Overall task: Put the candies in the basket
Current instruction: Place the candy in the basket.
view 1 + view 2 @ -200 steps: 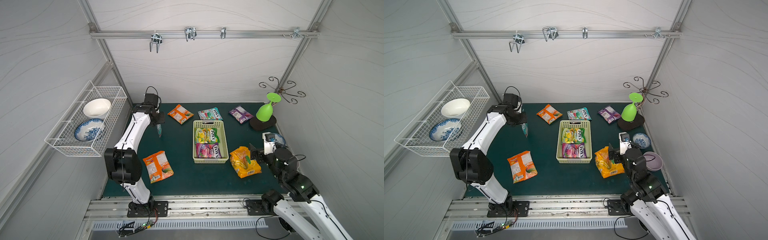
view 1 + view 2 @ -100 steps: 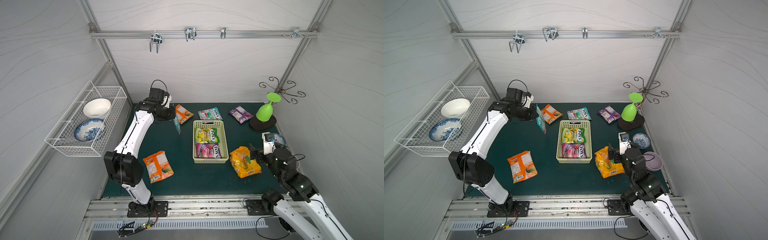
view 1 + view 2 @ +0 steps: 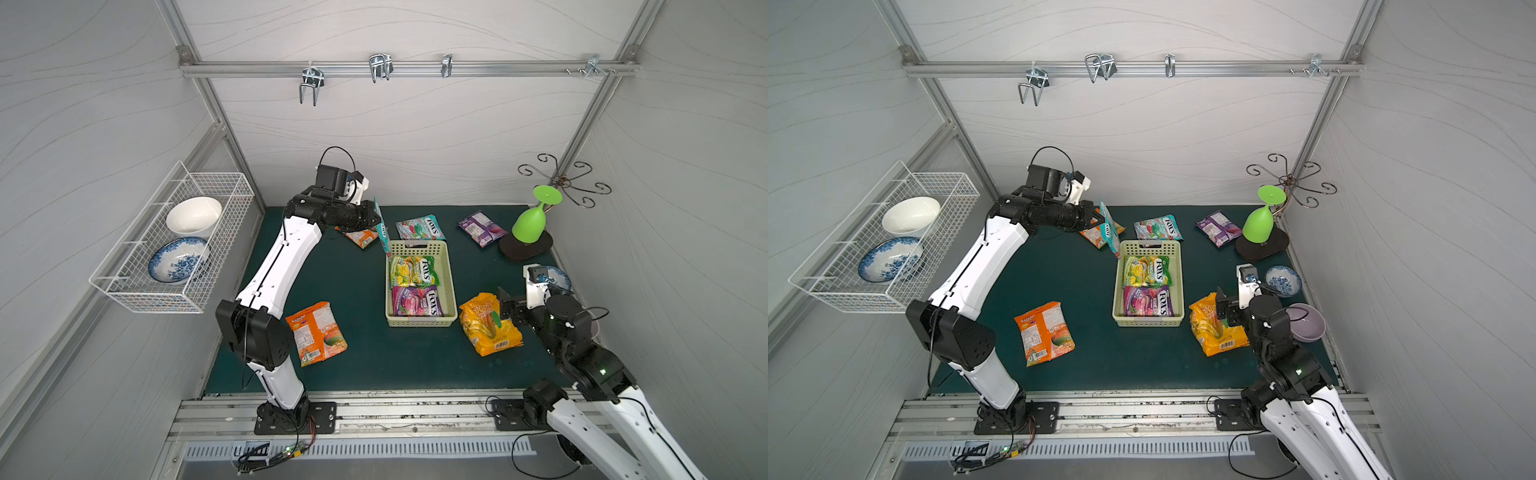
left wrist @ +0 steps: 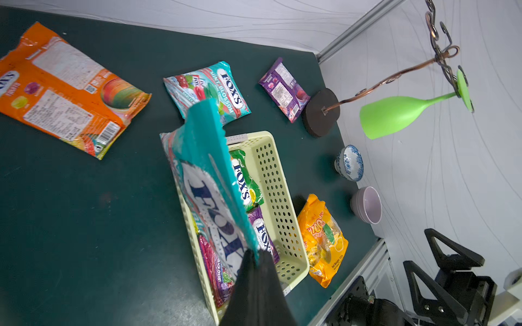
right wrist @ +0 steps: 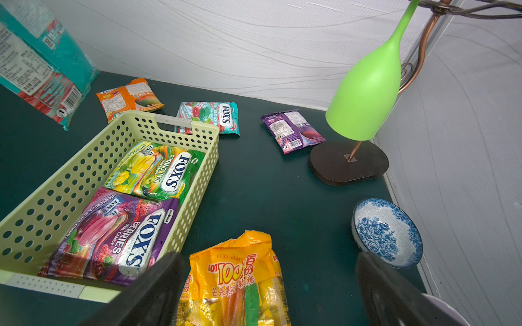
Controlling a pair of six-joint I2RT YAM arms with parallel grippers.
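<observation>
My left gripper [image 3: 375,219] [image 4: 255,255] is shut on the edge of a teal FOX'S packet [image 3: 381,228] [image 4: 209,169], which hangs upright over the far left corner of the pale green basket [image 3: 451,286]. A yellow-green packet [image 3: 411,270] and a purple packet [image 3: 415,301] lie in the basket. My right gripper [image 3: 505,305] [image 5: 267,262] stands open high over the mat, near the yellow-orange bag [image 3: 488,328]. On the mat lie an orange packet [image 3: 318,332], a second orange one [image 3: 361,237], a teal one [image 3: 419,228] and a purple one [image 3: 480,227].
A green glass [image 3: 532,222] hangs upside down from a metal rack on a dark base [image 3: 525,249] at the back right. A blue-patterned bowl [image 3: 557,276] and a lilac bowl [image 3: 1306,322] sit by the right wall. A white wire basket [image 3: 174,241] with two bowls hangs on the left wall.
My left arm has carried the teal packet rightward from the mat's far left to the basket's far left corner. The right arm has not moved.
</observation>
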